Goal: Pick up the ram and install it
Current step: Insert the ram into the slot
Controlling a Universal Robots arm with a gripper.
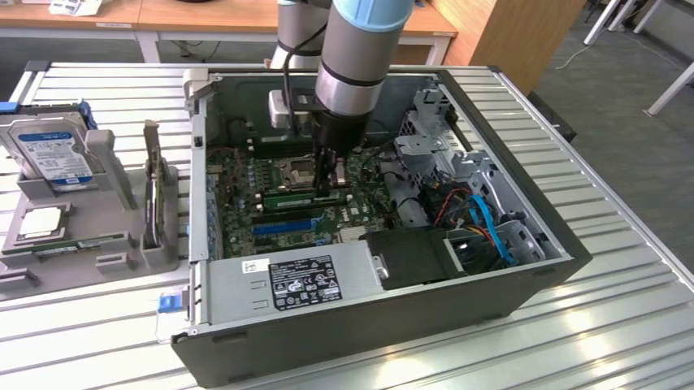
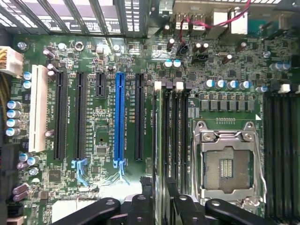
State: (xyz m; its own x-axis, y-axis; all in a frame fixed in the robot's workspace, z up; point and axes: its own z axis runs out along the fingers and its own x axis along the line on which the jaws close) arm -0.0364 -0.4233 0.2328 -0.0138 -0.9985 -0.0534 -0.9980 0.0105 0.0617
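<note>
The ram (image 2: 161,140) shows edge-on as a thin green strip standing in the memory slot closest to the PCI slots, beside the empty black slots. My gripper (image 2: 160,199) hangs straight over it, with one black finger (image 2: 146,197) on each side of the stick and a small gap on both sides, so it is open. In the exterior view the gripper (image 1: 331,180) reaches down into the open computer case, just above the green ram (image 1: 291,197) lying along the motherboard (image 1: 244,183).
An empty CPU socket (image 2: 227,164) lies beside the memory slots, and a blue slot (image 2: 119,117) on the other side. The case walls (image 1: 542,268), power supply (image 1: 292,280) and drive cage (image 1: 434,154) hem in the arm. A hard drive (image 1: 54,150) and a card (image 1: 154,187) stand in grey holders outside.
</note>
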